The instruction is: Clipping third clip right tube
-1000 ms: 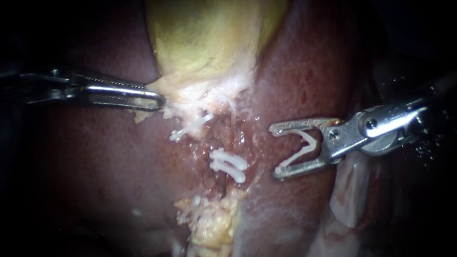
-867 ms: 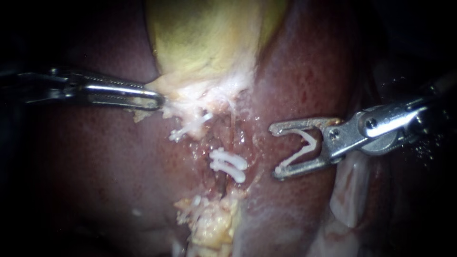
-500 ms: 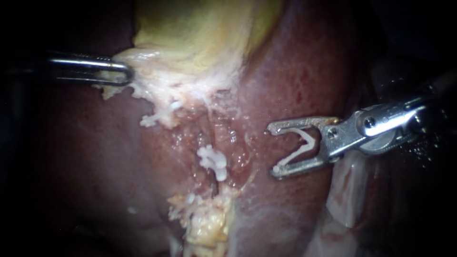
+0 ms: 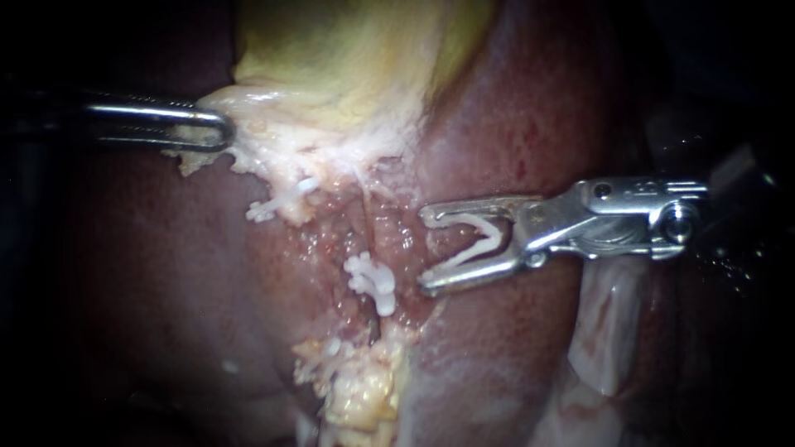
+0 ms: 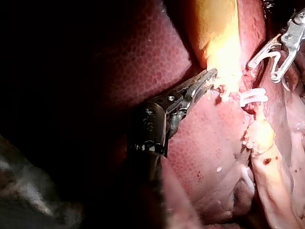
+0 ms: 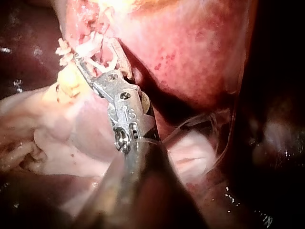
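My right instrument [image 4: 426,251] enters from the right. Its jaws stand wide apart, and both hold a white V-shaped clip [image 4: 484,240] seated between them. Their tips lie just right of two white clips [image 4: 371,281] set side by side on a tube [image 4: 369,321]. Another white clip [image 4: 277,203] sits higher up, at the pale tissue edge. My left instrument [image 4: 217,132] is shut on the whitish lower edge of the yellow gallbladder [image 4: 348,58]. In the right wrist view the open jaws [image 6: 97,55] reach the clipped spot.
Dark red liver [image 4: 166,273] surrounds the dissected bed on both sides. A lump of yellow fatty tissue [image 4: 360,389] lies below the clips. Pale tissue [image 4: 604,331] hangs under the shaft of my right instrument.
My left instrument has pulled the gallbladder edge up and to the left, stretching the bed. My right instrument has moved left with its clip, close to the clipped tube.
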`<state>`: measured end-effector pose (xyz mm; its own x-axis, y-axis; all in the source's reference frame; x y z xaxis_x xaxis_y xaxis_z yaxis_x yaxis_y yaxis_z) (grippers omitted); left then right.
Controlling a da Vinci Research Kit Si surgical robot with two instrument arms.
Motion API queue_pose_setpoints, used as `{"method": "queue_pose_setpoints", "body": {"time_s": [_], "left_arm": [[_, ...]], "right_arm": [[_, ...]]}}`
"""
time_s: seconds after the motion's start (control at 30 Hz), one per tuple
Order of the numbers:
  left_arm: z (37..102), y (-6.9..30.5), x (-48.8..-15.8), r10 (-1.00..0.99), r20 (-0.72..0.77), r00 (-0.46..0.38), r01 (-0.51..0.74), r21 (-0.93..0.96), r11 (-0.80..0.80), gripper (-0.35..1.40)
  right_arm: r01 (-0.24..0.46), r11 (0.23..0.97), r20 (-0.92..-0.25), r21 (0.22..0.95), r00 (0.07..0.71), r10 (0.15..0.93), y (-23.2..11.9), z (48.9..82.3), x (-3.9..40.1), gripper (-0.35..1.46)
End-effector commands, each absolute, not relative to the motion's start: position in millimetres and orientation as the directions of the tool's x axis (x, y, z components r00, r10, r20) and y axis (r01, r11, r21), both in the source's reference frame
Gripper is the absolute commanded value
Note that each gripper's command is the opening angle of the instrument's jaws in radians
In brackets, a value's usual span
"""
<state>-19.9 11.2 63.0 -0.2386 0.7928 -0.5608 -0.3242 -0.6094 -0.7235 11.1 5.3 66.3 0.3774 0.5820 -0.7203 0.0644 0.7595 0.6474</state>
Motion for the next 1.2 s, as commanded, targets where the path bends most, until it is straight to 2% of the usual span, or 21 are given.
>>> {"method": "queue_pose_setpoints", "body": {"time_s": [0.03, 0.27, 0.43, 0.57, 0.67, 0.87, 1.0, 1.1, 1.2], "left_arm": [[63.1, 11.2, -19.9, 0.793, -0.561, -0.239, -0.325, -0.723, -0.610, -0.35], [63.1, 11.1, -20.0, 0.792, -0.562, -0.238, -0.328, -0.721, -0.610, -0.35], [63.1, 11.0, -20.1, 0.792, -0.562, -0.238, -0.329, -0.721, -0.610, -0.35], [63.2, 11.0, -20.1, 0.792, -0.562, -0.238, -0.329, -0.721, -0.610, -0.35], [63.2, 11.0, -20.1, 0.792, -0.562, -0.238, -0.329, -0.720, -0.610, -0.35], [63.3, 10.9, -20.1, 0.792, -0.562, -0.238, -0.327, -0.721, -0.611, -0.35], [63.3, 10.9, -20.1, 0.792, -0.562, -0.238, -0.327, -0.721, -0.611, -0.35], [63.3, 10.9, -20.1, 0.792, -0.562, -0.238, -0.327, -0.721, -0.611, -0.35], [63.3, 10.9, -20.1, 0.792, -0.562, -0.238, -0.327, -0.721, -0.611, -0.35]], "right_arm": [[0.057, 0.752, -0.711, 0.657, 0.380, 0.592, 5.4, 66.6, 11.4, 0.47], [0.030, 0.738, -0.694, 0.674, 0.366, 0.619, 5.5, 69.1, 14.2, 0.48], [0.012, 0.706, -0.672, 0.708, 0.319, 0.668, 5.4, 70.1, 16.2, 0.48], [0.014, 0.666, -0.647, 0.745, 0.256, 0.718, 5.6, 70.2, 17.1, 0.49], [0.061, 0.618, -0.615, 0.784, 0.214, 0.759, 5.6, 70.2, 17.4, 0.49], [0.239, 0.510, -0.553, 0.826, 0.176, 0.814, 5.1, 69.7, 17.0, 0.46], [0.290, 0.464, -0.522, 0.837, 0.167, 0.836, 4.5, 69.1, 17.0, 0.45], [0.323, 0.454, -0.523, 0.830, 0.169, 0.835, 4.0, 68.5, 17.2, 0.45], [0.349, 0.430, -0.502, 0.832, 0.146, 0.853, 4.0, 68.0, 17.4, 0.45]]}}
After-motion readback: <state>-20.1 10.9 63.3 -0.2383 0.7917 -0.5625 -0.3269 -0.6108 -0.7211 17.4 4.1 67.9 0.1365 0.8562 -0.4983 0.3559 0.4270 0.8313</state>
